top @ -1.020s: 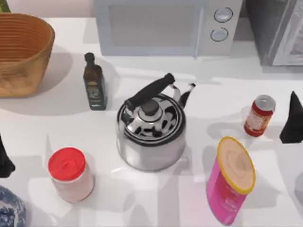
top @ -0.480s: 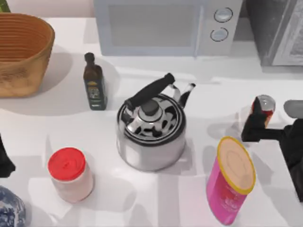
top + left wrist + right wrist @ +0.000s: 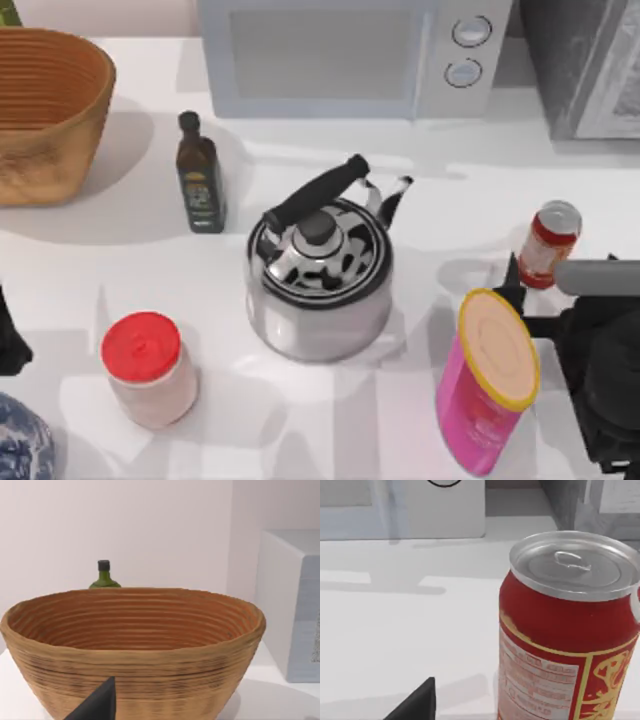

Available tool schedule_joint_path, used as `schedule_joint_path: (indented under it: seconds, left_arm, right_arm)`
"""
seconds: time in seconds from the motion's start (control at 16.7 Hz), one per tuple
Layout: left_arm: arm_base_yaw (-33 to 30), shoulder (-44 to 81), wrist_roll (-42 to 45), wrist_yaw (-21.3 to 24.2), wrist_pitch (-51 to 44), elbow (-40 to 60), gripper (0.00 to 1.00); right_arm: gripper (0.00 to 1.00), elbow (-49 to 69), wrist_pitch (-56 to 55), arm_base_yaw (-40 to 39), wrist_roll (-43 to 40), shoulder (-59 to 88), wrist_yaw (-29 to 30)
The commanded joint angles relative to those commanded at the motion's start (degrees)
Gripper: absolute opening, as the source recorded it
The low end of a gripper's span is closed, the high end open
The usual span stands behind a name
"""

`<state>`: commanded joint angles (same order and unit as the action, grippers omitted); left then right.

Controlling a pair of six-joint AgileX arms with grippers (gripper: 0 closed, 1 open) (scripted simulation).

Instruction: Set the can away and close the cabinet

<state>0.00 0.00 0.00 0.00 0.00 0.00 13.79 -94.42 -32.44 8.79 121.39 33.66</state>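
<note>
The small red can [image 3: 548, 243] with a silver top stands upright at the table's right side, right of the kettle. My right gripper [image 3: 552, 276] is open at the can's near side, one dark fingertip [image 3: 513, 273] left of its base and the other finger to its right. In the right wrist view the can [image 3: 567, 630] looms close, with one fingertip [image 3: 417, 702] beside it and apart from it. The grey cabinet [image 3: 585, 65] stands at the back right corner. My left gripper [image 3: 10, 340] is parked at the table's left edge, open, facing the woven basket [image 3: 132, 645].
A steel kettle [image 3: 318, 275] sits mid-table. A tall pink canister [image 3: 487, 380] stands just in front of the can, by my right arm. A red-lidded jar [image 3: 150, 370], an oil bottle [image 3: 200, 175], the basket [image 3: 45, 110] and a microwave [image 3: 350, 55] surround them.
My right arm came in from the right edge to the can. Half a second ago a finger covered the can; now the fingers sit lower around its base. The can has not moved.
</note>
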Motion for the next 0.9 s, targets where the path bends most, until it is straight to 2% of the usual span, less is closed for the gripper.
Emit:
schedule_joint_path:
  seconds: [0.54, 0.9]
  left_arm:
    - [0.0, 0.0, 0.0, 0.0, 0.0, 0.0, 1.0]
    - [0.0, 0.0, 0.0, 0.0, 0.0, 0.0, 1.0]
  right_arm:
    - [1.0, 0.0, -1.1, -0.2, -0.3, 1.9, 0.3]
    - [1.0, 8.3, 3.3, 4.4, -1.7, 4.9, -4.3]
